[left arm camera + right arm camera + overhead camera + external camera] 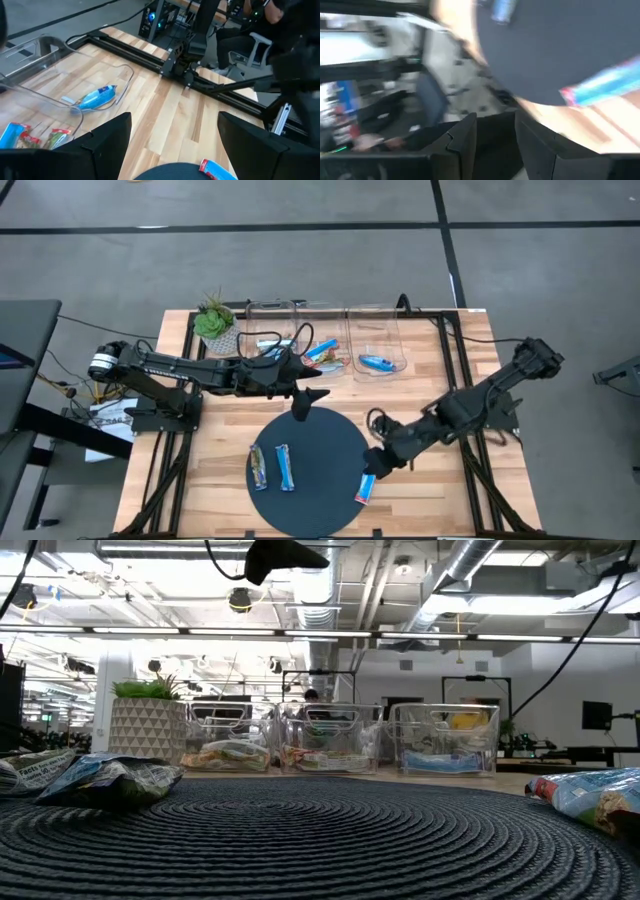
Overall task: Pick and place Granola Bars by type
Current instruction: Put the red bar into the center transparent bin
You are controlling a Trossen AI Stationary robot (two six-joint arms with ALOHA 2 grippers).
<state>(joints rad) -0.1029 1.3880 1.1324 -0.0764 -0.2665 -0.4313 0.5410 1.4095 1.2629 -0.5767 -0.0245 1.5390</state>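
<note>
Left gripper [303, 402] hangs spread wide and empty over the far edge of the dark round mat [320, 442]. Two granola bars [272, 468] lie side by side on the mat's left part. A blue bar [366, 489] sits at the mat's right edge. Right gripper [377, 464] is just above it, partly parted, grasping nothing. More bars in the clear bins [325, 340].
</note>
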